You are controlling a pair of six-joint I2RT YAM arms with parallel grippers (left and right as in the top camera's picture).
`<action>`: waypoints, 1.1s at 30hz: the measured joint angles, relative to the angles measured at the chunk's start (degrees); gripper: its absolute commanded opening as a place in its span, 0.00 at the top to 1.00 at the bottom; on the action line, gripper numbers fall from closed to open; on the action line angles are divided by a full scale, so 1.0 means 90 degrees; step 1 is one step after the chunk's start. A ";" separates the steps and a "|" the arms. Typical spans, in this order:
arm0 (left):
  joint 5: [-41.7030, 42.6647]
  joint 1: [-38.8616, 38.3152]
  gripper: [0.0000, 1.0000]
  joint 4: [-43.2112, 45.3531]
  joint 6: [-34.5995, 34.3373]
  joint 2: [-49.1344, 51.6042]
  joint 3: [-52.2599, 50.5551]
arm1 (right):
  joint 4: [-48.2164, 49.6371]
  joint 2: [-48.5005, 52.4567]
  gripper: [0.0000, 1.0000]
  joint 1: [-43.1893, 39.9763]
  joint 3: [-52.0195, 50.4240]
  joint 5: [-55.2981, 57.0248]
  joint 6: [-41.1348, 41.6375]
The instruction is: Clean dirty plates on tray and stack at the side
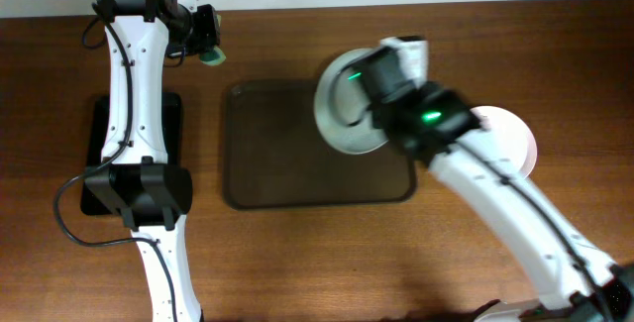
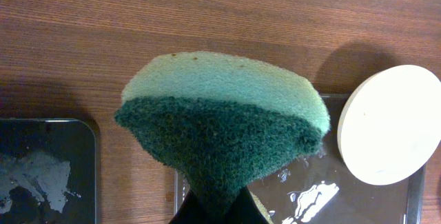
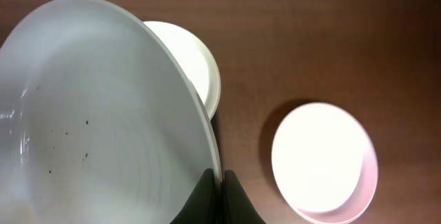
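My right gripper (image 1: 365, 92) (image 3: 222, 182) is shut on the rim of a white plate (image 1: 342, 114) (image 3: 103, 114) and holds it tilted above the far right corner of the dark brown tray (image 1: 297, 154). Small dark specks dot the plate's inside. A second white plate (image 1: 510, 139) (image 3: 324, 158) lies on the table right of the tray. In the right wrist view a third plate (image 3: 196, 62) shows partly behind the held one. My left gripper (image 1: 208, 50) (image 2: 217, 214) is shut on a green sponge (image 1: 212, 54) (image 2: 220, 114), above the table beyond the tray's far left corner.
A smaller glossy black tray (image 1: 163, 124) (image 2: 41, 162) lies left of the brown tray, under my left arm. The left wrist view shows the brown tray's wet, shiny surface (image 2: 310, 196) and the held plate's pale underside (image 2: 389, 124).
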 measured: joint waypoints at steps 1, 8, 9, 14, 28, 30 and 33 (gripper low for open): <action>0.0000 0.0000 0.99 0.0000 0.0000 0.0000 0.0000 | -0.0092 -0.0085 0.96 -0.0364 0.0002 -0.0330 0.0010; 0.0000 0.0000 0.99 -0.0078 0.0000 0.0000 0.0000 | -0.0396 -0.0177 0.96 -0.3189 -0.0046 -0.1838 0.0100; 0.0002 0.0000 0.99 -0.0131 0.0000 0.0000 0.0000 | -0.0376 -0.0177 0.96 -0.3582 -0.0102 -0.1950 0.0102; 0.0000 0.0000 0.99 -0.0182 0.0000 0.0000 0.0000 | 0.0228 -0.0083 0.96 -0.5217 -0.1018 -0.2380 0.0124; 0.0002 0.0000 0.99 -0.0194 0.0000 0.0000 0.0000 | 0.1841 0.0265 0.40 -0.5812 -0.3308 -0.2676 0.0148; 0.0002 0.0000 0.99 -0.0194 0.0000 0.0000 0.0000 | 0.1863 0.0265 0.26 -0.5812 -0.3322 -0.2654 0.0153; 0.0002 0.0000 0.99 -0.0194 0.0002 0.0000 0.0000 | 0.1894 0.0265 0.24 -0.5812 -0.3313 -0.2735 0.0155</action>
